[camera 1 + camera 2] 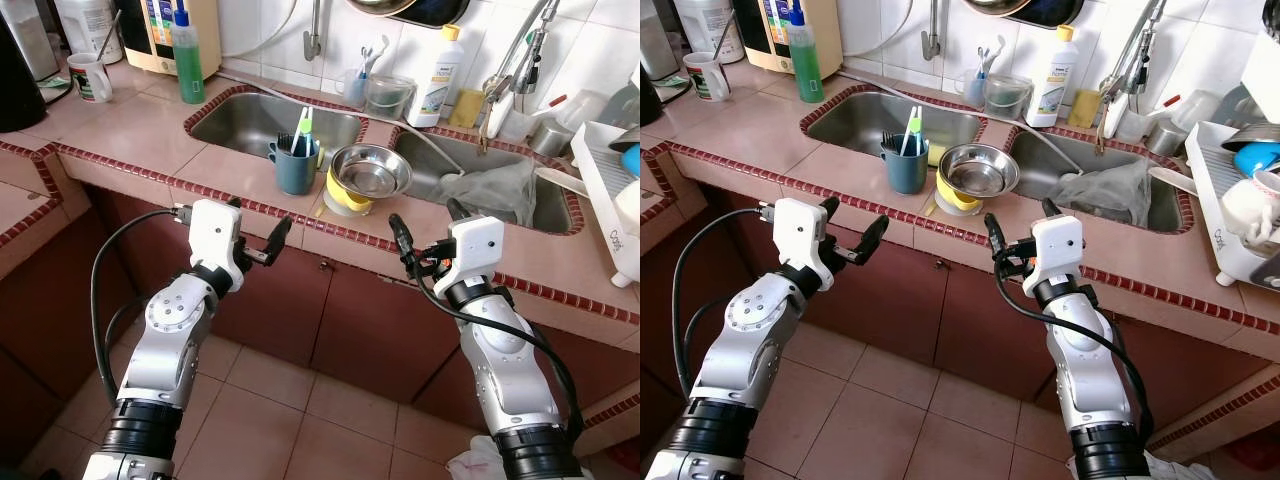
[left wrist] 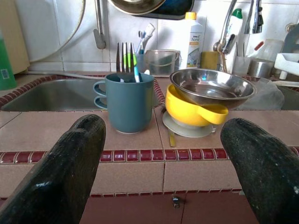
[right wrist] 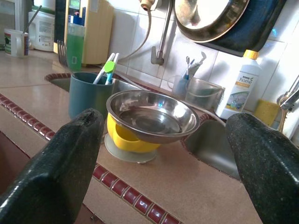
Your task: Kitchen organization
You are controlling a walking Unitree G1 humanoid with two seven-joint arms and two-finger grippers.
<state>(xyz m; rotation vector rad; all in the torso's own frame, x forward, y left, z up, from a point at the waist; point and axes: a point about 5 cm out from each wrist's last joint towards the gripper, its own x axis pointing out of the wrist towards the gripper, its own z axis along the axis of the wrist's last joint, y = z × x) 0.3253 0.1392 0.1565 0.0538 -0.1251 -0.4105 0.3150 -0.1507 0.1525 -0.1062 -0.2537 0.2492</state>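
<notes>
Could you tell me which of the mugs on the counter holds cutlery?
The blue-grey mug between the sinks; the white mug at far left also has a utensil in it.

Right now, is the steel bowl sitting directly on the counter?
No. The steel bowl rests tilted on top of the yellow bowl, which sits on a small plate on the counter.

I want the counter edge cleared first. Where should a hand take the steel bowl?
Grip the steel bowl by its thin rim on the near side, coming from the counter front. It sits tilted atop the yellow bowl, so the rim is exposed; the right hand, open, looks nearest.
</notes>
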